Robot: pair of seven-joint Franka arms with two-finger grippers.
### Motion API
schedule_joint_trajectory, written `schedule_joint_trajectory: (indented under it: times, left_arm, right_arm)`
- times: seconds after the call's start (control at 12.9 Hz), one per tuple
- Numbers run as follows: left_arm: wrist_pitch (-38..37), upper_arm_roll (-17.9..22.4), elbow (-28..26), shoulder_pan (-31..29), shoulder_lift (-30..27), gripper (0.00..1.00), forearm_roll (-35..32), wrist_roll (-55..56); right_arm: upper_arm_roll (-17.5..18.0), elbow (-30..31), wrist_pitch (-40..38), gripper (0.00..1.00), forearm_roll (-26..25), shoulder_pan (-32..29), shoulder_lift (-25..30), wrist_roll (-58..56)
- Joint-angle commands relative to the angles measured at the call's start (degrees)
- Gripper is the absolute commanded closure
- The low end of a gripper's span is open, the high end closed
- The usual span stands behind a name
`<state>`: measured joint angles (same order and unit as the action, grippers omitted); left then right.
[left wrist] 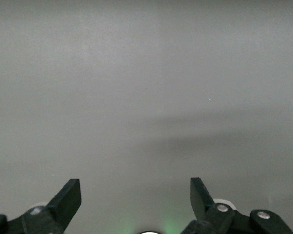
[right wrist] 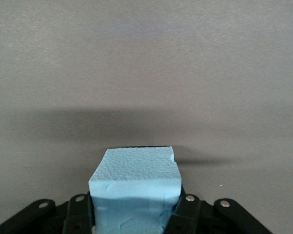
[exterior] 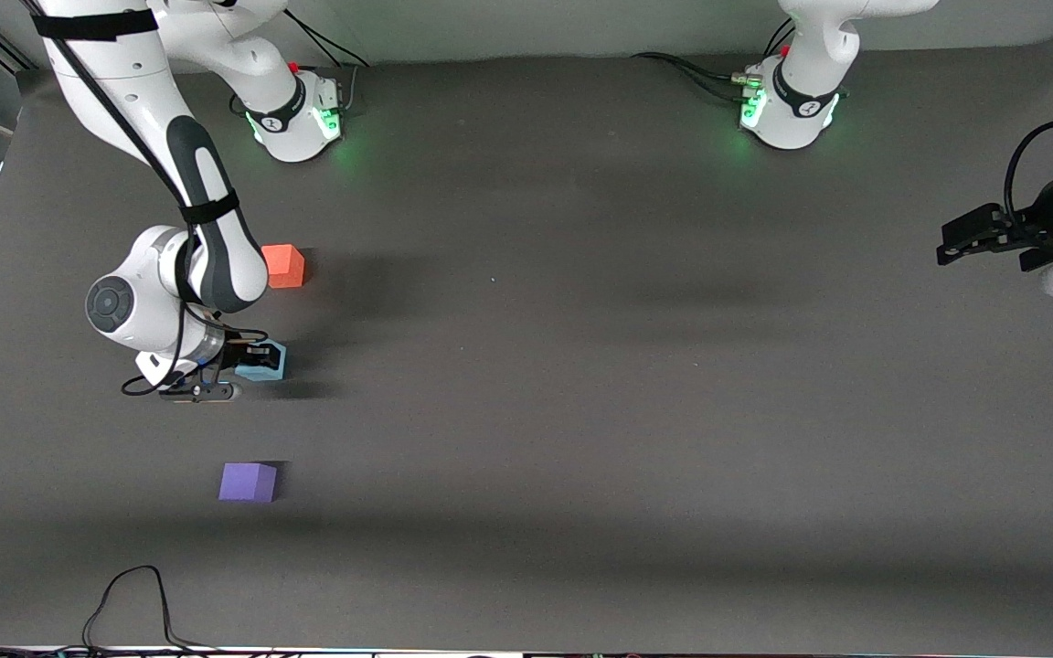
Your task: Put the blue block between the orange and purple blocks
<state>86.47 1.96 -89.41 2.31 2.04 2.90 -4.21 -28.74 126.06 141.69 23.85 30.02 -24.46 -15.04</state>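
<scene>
the blue block [exterior: 263, 360] sits clamped between the fingers of the right gripper [exterior: 248, 358], and the right wrist view shows those fingers pressed against two of its sides with the block [right wrist: 135, 187] filling the gap. it is low over the table [exterior: 581, 411], roughly in the stretch between the orange block [exterior: 284, 266] and the purple block [exterior: 248, 482], with the orange one farther from the front camera and the purple one nearer. whether it rests on the table or hangs just above it cannot be told. so the pick-up looks done and the carry looks almost done; what is left, by my reading, is to set it down in line with the other two and let go. the block is a cube, so it has no long axis; its faces look roughly square to the other blocks, top face up. the left gripper [exterior: 970, 239] waits at the left arm's end of the table, its fingers [left wrist: 66, 200] spread wide with nothing between them.
</scene>
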Motion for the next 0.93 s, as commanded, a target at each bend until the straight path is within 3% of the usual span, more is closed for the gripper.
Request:
schedule_joint_trajectory:
  times: [0.0,0.31,0.46,0.54,0.85]
  left_arm:
    - [-0.4,0.3,-0.5,0.5,-0.9,0.0,-0.9,-0.7]
    - [-0.4,0.3,-0.5,0.6,-0.9,0.0,-0.9,-0.7]
    - [-0.4,0.3,-0.5,0.6,-0.9,0.0,-0.9,-0.7]
    - [-0.4,0.3,-0.5,0.6,-0.9,0.0,-0.9,-0.7]
    - [-0.4,0.3,-0.5,0.5,-1.0,0.0,-0.9,-0.7]
  right_arm:
    - [-0.4,0.2,1.0,0.47,2.1,0.8,-0.8,-1.9]
    - [-0.4,0.2,1.7,0.26,2.1,1.0,-1.5,-2.0]
    - [-0.4,0.2,1.7,0.04,2.1,1.0,-1.3,-2.2]
    - [-0.4,0.2,1.3,0.0,2.1,0.8,-0.9,-2.2]
    - [-1.0,-0.6,-4.7,0.0,1.2,1.1,4.8,-2.2]
